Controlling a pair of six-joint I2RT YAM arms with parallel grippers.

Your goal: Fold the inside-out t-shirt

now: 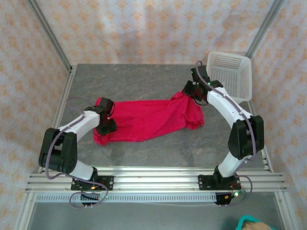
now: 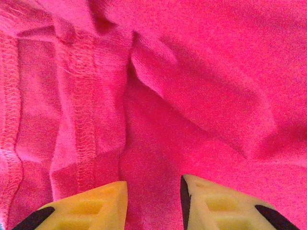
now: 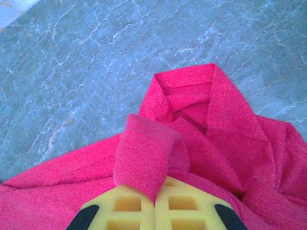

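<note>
The inside-out t-shirt (image 1: 148, 120) lies drawn out across the table (image 1: 144, 81) because the right gripper (image 3: 154, 200) pinches a fold at one end (jaws pressed together on cloth), while the left gripper (image 2: 153, 191) rests spread over the other, apparently ready to close.

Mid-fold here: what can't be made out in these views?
1. Left wrist: whether the left tool pinches the bright red-pink soft-fabric t-shirt; finger bases cut off by the bottom edge.
2. Top external: collar and sleeves, lost in bunched folds.
3. Top external: fingertips of the right tool, hidden under its own wrist.
</note>
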